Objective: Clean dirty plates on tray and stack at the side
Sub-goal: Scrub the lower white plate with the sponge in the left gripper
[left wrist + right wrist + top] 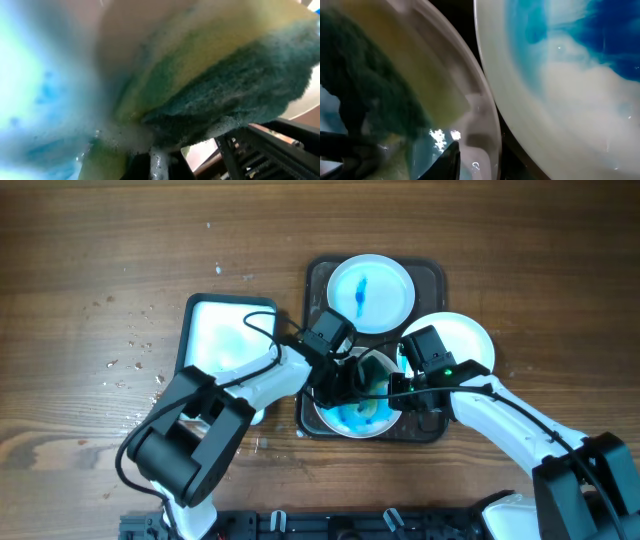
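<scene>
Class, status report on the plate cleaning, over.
Left claw shut on sponge, against blue-smeared plate. Right claw at its rim, grip unclear. No obstruction seen.

A dark brown wooden bench (80,250) fills the overhead view from edge to edge, its grain running in long streaks from left to right. A paler, yellowish band of grain (50,448) crosses the lower left corner. White specks (135,345) lie scattered over the wood on the left side, thickest near the middle of that half, with a few stray ones (215,270) higher up. Along the bottom edge of the view runs a black rail (330,525) with notched fittings, set against the near side of the bench. The light is even and soft, leaving a faint sheen on the wood and only soft shadows.
</scene>
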### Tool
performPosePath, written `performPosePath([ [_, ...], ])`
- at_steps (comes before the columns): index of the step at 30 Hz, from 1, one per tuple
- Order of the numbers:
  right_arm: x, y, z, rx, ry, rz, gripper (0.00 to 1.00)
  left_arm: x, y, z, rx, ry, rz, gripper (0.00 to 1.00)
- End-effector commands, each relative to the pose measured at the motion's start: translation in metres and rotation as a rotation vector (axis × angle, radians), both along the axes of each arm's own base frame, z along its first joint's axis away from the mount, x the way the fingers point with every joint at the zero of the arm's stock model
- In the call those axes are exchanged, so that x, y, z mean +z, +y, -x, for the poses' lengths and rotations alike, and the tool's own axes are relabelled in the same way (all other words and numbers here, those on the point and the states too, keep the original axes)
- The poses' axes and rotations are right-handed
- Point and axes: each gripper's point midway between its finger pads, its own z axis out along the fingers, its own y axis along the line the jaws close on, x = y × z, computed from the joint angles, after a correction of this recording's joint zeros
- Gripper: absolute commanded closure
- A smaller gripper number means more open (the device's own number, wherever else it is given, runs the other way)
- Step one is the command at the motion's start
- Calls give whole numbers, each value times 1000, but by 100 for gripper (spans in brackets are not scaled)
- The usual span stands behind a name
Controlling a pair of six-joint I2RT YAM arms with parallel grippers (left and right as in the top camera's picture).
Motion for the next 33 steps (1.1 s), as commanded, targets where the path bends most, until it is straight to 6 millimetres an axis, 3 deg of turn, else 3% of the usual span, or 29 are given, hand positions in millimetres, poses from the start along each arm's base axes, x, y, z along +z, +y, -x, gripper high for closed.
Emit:
performPosePath([
  [1,3,9,1,29,-2,-32,75,-17,1,33,-51,127,-14,96],
  [5,2,7,4,28,11,-27,75,-16,3,53,-76,199,-27,96],
  [8,2,7,4,28,12,-27,75,-31,20,57,-73,161,-175,96],
  [13,2,7,5,23,18,-25,76,-47,97,42,12,101,-534,96],
  [17,1,6,6,20,22,-24,75,-30,174,14,55,-26,-813,96],
  [19,1,6,5,-1,26,-29,76,-20,190,0,39,-95,-851,96],
  [21,2,7,4,-25,26,-37,83,-19,189,-7,7,-130,-830,96],
  [22,5,17,3,37,11,-83,83,-19,188,-8,4,-134,-827,96],
  [23,11,32,4,185,-20,-146,75,-19,187,-7,4,-132,-824,96],
  [24,10,32,3,194,-25,-140,74,-20,181,-5,4,-117,-790,96],
  [25,9,27,2,182,-31,-110,74,-21,167,0,2,-84,-713,96],
  [26,5,14,-5,150,-55,-37,74,-21,136,7,-1,-27,-545,96],
  [28,2,1,-17,93,-97,44,74,-17,98,13,-22,1,-351,96],
  [30,-7,4,-20,96,-92,36,74,-18,83,17,-32,-10,-305,96],
  [31,-12,9,-19,104,-72,14,78,-19,78,18,-50,-24,-303,96],
  [32,-18,8,-17,90,-53,14,91,-20,72,19,-70,-42,-293,96],
  [33,-21,5,-16,36,-33,18,96,-21,68,20,-79,-50,-288,96],
])
